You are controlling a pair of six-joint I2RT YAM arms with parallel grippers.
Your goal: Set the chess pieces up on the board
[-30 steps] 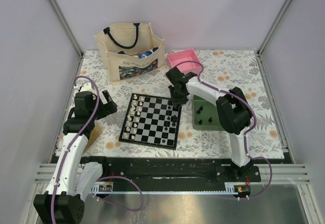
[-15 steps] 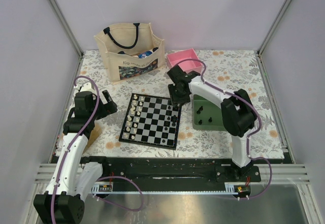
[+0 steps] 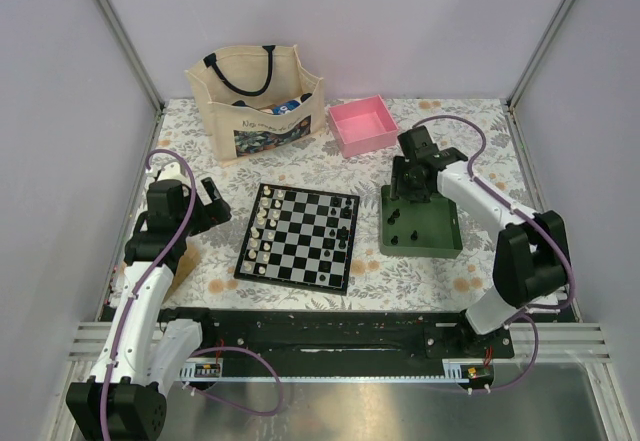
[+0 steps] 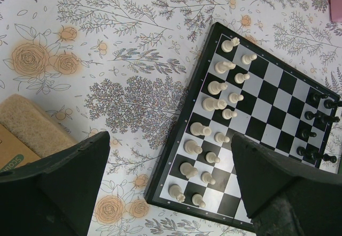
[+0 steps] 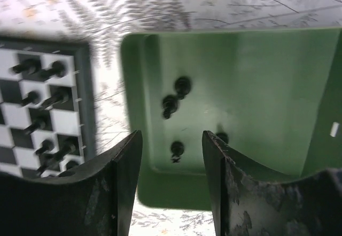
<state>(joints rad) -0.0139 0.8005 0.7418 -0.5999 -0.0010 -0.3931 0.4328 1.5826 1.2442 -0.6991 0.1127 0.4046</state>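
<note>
The board (image 3: 292, 253) lies at the table's centre, with cream-white chessmen along its left side. Several black chess pieces (image 3: 343, 232) stand on its right edge, seen also in the left wrist view (image 4: 316, 119) and the right wrist view (image 5: 41, 69). More black chess pieces (image 5: 170, 106) lie loose in the green tray (image 5: 256, 86). My right gripper (image 5: 172, 139) hangs open over the tray's left part (image 3: 440, 227), with one piece (image 5: 177, 149) below the gap and nothing held. My left gripper (image 4: 170, 139) is open wide, left of the board (image 4: 267, 107), empty.
A pink box (image 3: 363, 125) and a beige tote bag (image 3: 257, 96) stand at the back of the floral tablecloth. A tan block (image 4: 32, 131) lies by my left gripper's finger. Metal frame posts rise at the table's corners.
My right gripper has swung right from the board's right edge to above the green tray, and its jaws have opened. The left arm has not moved.
</note>
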